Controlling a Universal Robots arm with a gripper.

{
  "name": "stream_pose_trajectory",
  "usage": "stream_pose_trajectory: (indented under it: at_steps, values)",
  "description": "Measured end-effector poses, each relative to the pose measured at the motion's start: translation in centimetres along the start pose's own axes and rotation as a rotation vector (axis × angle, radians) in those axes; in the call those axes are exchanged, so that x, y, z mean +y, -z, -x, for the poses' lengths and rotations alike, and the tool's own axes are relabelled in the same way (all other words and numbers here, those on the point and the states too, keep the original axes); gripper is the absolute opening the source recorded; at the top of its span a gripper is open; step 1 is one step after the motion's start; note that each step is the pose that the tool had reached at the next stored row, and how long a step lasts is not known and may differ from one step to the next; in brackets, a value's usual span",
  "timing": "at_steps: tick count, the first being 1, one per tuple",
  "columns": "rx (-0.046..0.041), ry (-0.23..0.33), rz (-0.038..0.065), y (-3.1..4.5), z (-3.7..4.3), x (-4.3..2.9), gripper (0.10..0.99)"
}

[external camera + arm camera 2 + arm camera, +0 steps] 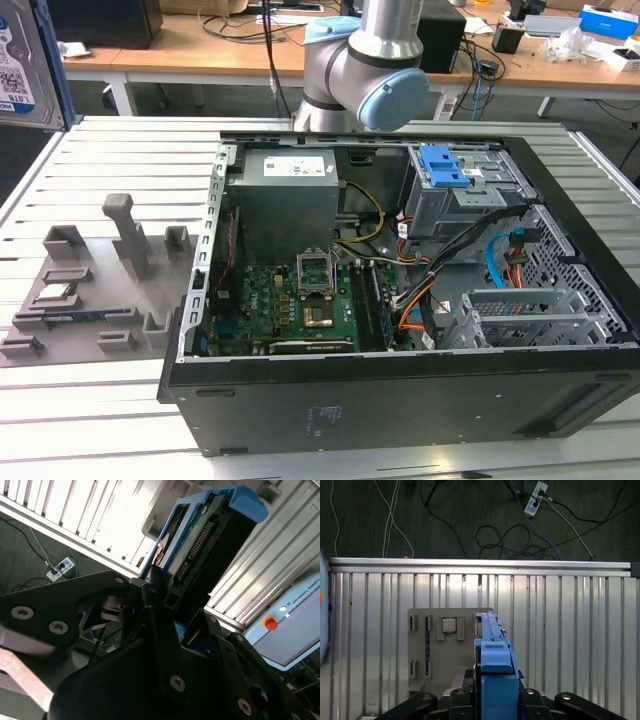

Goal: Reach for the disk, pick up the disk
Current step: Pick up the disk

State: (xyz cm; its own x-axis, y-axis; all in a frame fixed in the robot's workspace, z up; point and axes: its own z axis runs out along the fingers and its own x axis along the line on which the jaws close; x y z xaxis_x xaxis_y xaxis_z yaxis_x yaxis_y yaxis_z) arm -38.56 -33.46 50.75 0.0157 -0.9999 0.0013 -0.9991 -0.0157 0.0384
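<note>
The end effector (167, 597) pinches the disk (200, 542) at one end; the disk is clear above the counter (570, 630); reaching and lifting look done.

Grey arm joint (372, 62) (pale blue caps) stands upright in the exterior view; in the first wrist view, the black hand (495, 696) grips the disk (492, 645) from both sides.

The slatted metal desk (120, 150) carries an open computer case (400, 410) and, just beside it, a grey moulded tray (95, 300).
</note>
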Motion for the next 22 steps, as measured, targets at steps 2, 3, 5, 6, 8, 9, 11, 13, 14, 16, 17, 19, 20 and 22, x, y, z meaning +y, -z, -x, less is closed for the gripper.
stream_pose_trajectory:
  at_steps: [2,3,5,6,8,9,11,13,14,16,17,19,20,22]
  values:
    - [0.0,0.0,0.0,0.67,0.0,0.02,0.365]
    - [0.0,0.0,0.0,1.01,0.0,0.04,0.365]
    - [0.0,0.0,0.0,1.6,0.0,0.06,0.365]
    - [-0.0001,0.0,0.0,1.96,-0.01,0.08,0.365]
    - [0.0,0.0,0.0,2.51,-0.01,0.1,0.365]
    - [0.0,0.0,0.0,2.77,-0.01,0.11,0.365]
    - [0.0,0.0,0.0,3.57,-0.01,0.14,0.365]
    - [-0.0001,0.0,0.0,4.05,-0.01,0.15,0.365]
    - [0.0,0.0,0.0,4.38,-0.01,0.16,0.365]
    - [-0.0002,0.0,0.0,4.47,-0.01,0.17,0.365]
    - [-0.0001,0.0,0.0,4.48,-0.01,0.17,0.365]
    - [-0.0001,0.0,0.0,4.48,-0.01,0.17,0.365]
    - [-0.0001,0.0,0.0,4.48,-0.01,0.17,0.365]
    - [-0.0002,0.0,0.0,4.48,-0.01,0.16,0.365]
